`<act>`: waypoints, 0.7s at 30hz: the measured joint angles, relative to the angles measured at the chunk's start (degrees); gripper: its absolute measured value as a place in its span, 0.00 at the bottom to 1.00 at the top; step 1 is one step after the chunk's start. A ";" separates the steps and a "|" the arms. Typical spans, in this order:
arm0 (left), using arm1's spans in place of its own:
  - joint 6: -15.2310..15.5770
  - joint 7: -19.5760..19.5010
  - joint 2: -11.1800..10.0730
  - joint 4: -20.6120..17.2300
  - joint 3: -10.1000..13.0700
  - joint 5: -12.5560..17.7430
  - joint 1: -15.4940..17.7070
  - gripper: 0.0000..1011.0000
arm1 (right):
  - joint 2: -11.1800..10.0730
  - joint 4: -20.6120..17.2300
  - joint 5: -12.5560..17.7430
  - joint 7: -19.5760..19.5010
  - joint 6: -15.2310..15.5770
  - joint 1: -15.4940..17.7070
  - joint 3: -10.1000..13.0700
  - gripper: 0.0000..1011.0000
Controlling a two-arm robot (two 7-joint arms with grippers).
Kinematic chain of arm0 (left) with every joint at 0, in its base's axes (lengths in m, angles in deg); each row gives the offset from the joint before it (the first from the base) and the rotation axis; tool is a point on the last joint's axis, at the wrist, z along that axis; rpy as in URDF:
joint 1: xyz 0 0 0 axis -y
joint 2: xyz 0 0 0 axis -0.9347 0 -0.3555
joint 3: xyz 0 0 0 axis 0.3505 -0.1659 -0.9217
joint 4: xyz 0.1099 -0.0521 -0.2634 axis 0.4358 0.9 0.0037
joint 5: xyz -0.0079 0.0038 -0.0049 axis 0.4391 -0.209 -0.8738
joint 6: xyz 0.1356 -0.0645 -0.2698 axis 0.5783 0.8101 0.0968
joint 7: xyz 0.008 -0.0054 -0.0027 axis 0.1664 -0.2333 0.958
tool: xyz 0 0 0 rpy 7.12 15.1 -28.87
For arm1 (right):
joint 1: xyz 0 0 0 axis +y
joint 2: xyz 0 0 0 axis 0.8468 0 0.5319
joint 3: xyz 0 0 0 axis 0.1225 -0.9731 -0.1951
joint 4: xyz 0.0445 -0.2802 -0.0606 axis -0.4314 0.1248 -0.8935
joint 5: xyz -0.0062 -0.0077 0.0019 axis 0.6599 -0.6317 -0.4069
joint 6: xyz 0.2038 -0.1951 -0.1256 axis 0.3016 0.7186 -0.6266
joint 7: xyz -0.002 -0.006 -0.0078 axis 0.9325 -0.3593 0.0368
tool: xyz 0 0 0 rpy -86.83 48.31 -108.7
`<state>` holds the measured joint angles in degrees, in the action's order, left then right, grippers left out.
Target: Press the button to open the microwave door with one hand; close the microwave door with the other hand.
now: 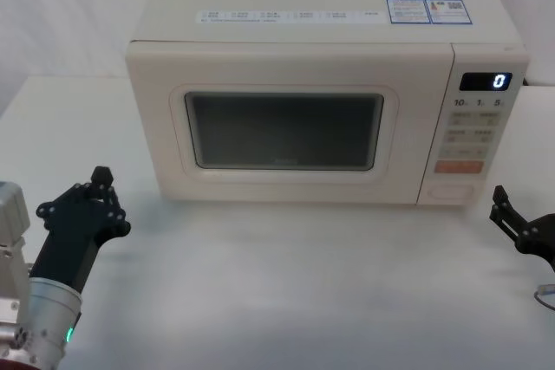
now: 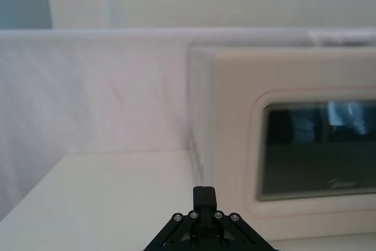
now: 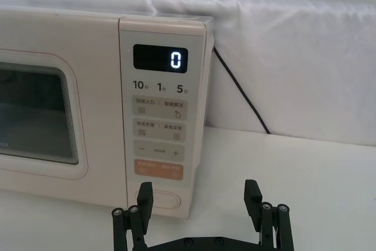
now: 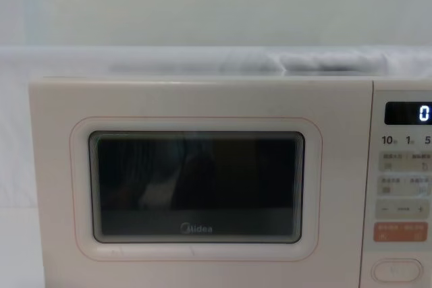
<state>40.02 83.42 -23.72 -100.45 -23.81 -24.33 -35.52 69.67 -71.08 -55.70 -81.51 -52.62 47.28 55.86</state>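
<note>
Well, starting at my left: my left gripper [image 1: 102,190] hangs over the worktop [image 1: 277,283] with its fingers pinched together on nothing, and the microwave door [image 1: 286,132] stands ahead of it and off to its right, shut flush with the body. (Its silver wrist glows green at the ring.) That door is a wide cream panel, long side level, with a dark rounded window, a thin pink line around it and a small logo under the glass.

Further right comes the control panel [image 1: 475,132], its display reading 0, an orange-red key low down, and beneath that the button [image 1: 451,190], a pale pill lying level at the panel's foot, the same cream as its surround.

My right gripper [image 3: 200,201] holds its fingers spread and empty, near the panel's lower corner. From it the button lies ahead and slightly to its left, so this is plainly the nearer arm for the press; I judge a short push forward and leftward would meet it.
</note>
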 joint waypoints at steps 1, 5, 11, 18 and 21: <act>-0.23 0.11 0.31 0.99 -0.33 0.20 0.22 0.00 | 0.00 0.00 0.00 0.00 0.00 0.00 0.00 0.99; -0.58 0.27 0.87 2.87 -0.60 0.86 0.62 0.00 | 0.00 0.00 0.00 0.00 0.00 0.00 0.00 0.99; -1.23 0.17 1.98 5.65 -0.06 3.03 1.54 0.00 | 0.00 0.00 0.00 0.00 0.00 0.00 0.00 0.99; -1.62 0.28 2.92 6.88 -0.03 4.54 1.97 0.10 | 0.00 0.00 0.00 0.00 0.00 0.00 0.00 0.99; -1.62 0.29 2.85 6.81 0.01 4.50 1.97 0.19 | 0.00 0.00 0.00 0.00 0.00 0.00 0.00 0.99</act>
<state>38.40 83.71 -20.87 -93.64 -23.80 -19.83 -33.55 69.67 -71.08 -55.70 -81.51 -52.62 47.28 55.85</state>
